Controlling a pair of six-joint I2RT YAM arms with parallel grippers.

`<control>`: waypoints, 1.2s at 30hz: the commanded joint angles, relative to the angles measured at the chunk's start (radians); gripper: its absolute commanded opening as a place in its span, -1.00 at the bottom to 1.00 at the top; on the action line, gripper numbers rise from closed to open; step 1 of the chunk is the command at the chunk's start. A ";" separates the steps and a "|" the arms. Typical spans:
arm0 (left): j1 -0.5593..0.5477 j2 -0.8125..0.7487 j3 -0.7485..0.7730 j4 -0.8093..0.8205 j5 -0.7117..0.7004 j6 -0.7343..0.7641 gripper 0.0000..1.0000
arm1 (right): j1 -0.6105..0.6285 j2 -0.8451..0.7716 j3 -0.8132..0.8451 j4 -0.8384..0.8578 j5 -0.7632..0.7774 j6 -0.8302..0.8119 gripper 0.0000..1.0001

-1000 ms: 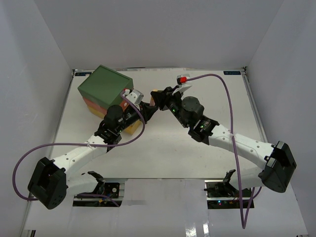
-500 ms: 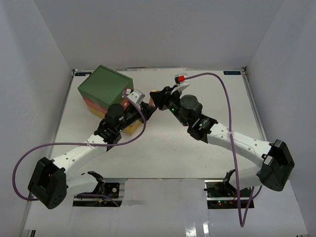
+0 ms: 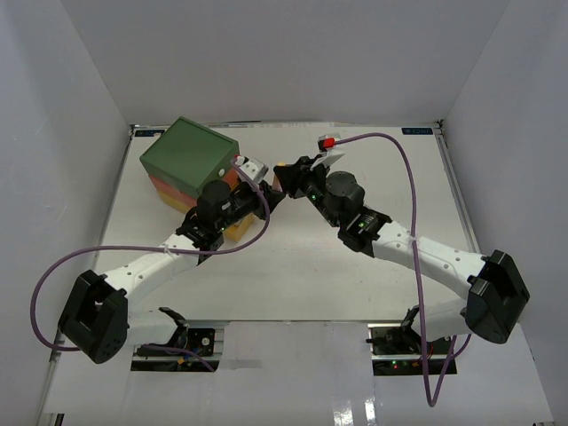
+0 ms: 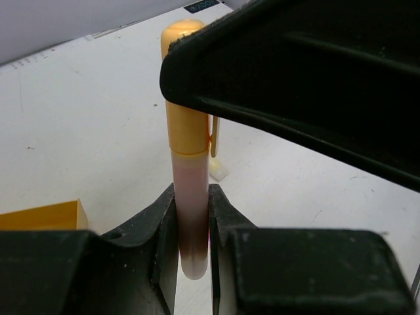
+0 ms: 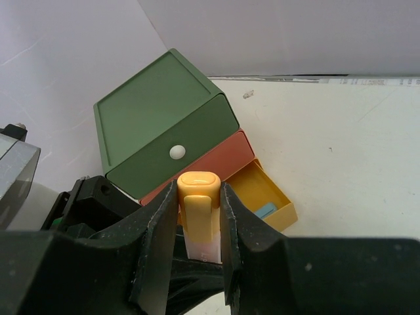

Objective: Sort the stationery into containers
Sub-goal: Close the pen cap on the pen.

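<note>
One pen [image 4: 187, 131], yellow-orange cap on a pale pink barrel, is held by both arms at once, off the worktop [image 3: 302, 266], centre of the top view, just right of the chest [image 3: 189, 153].

Left gripper [image 4: 191, 220]: jaws clamped on the pink barrel near its lower end, bottom centre of the left wrist view.

Right gripper [image 5: 199, 210]: jaws closed on the yellow cap, cap top poking up between them, bottom centre of the right wrist view.

The chest sits upper left of the top view. Green drawer [image 5: 164, 125] on top, closed, white knob [image 5: 176, 152] showing. Orange-red drawer [image 5: 213, 164] in the middle sticks out slightly. Yellow drawer [image 5: 252, 184] at the bottom is pulled out, with a blue item [image 5: 265, 210] lying inside.
</note>
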State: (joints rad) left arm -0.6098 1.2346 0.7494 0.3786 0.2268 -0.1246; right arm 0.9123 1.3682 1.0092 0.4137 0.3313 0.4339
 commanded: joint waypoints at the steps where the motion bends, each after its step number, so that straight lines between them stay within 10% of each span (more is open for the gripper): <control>1: 0.019 -0.046 0.192 0.421 -0.041 0.025 -1.00 | 0.062 0.080 -0.112 -0.397 -0.235 0.042 -0.85; 36: 0.084 -0.076 0.190 0.300 0.137 0.031 -1.00 | 0.062 0.072 -0.093 -0.483 -0.256 0.022 -0.85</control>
State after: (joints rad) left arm -0.5476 1.2854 0.8185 0.3267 0.3698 -0.1005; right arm 0.8894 1.3781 1.0042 0.4271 0.3107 0.4377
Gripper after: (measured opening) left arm 0.287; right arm 0.339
